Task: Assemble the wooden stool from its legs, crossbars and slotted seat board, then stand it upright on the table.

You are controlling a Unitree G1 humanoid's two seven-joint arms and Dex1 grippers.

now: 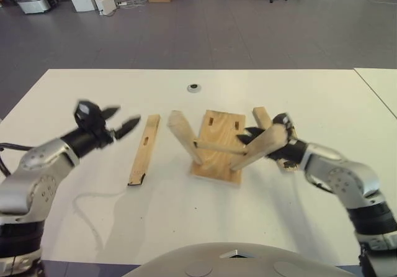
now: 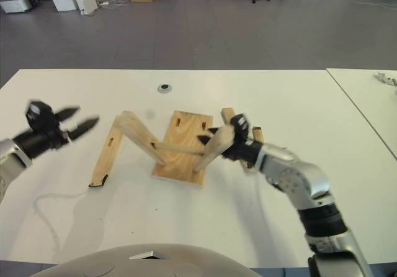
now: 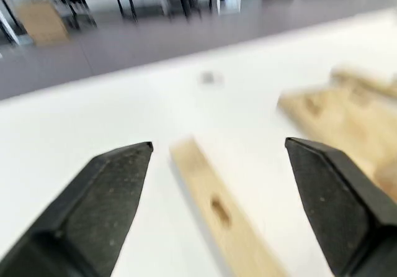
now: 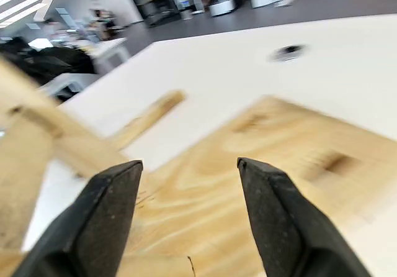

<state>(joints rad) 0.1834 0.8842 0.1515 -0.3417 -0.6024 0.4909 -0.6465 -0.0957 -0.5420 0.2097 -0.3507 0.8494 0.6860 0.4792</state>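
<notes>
A broad white table (image 1: 322,103) carries all the parts. Near its middle a pale rectangular plywood seat board (image 1: 217,160) lies flat, with small slots cut into its face.

A frame of two flat pale wooden legs joined by a thin wooden crossbar (image 1: 217,146) stands on the seat board. The lower ends of both legs rest on the board and their upper ends splay outward. The left-leaning leg (image 1: 183,135) tilts out past the seat board's left edge. The right-leaning leg (image 1: 262,146) tilts out past its right edge.

A loose flat wooden leg (image 1: 144,149) with a slot through it lies on the table to the left of the seat board, apart from it and roughly along its long side. Another pale wooden piece (image 1: 261,116) lies just right of the seat board, largely hidden behind the arm there.

The black two-fingered right gripper (image 4: 189,163) sits at the seat board's right side, close behind the right-leaning leg. Its fingers are spread over the board's face with nothing pinched between them. Whether it touches that leg cannot be told.

The black left gripper (image 1: 126,117) hangs above the table left of the seat board, just to the left of the loose flat wooden leg. Its fingers are wide apart and hold nothing.

A small dark round fitting (image 1: 194,88) sits in the table beyond the seat board's far edge.
</notes>
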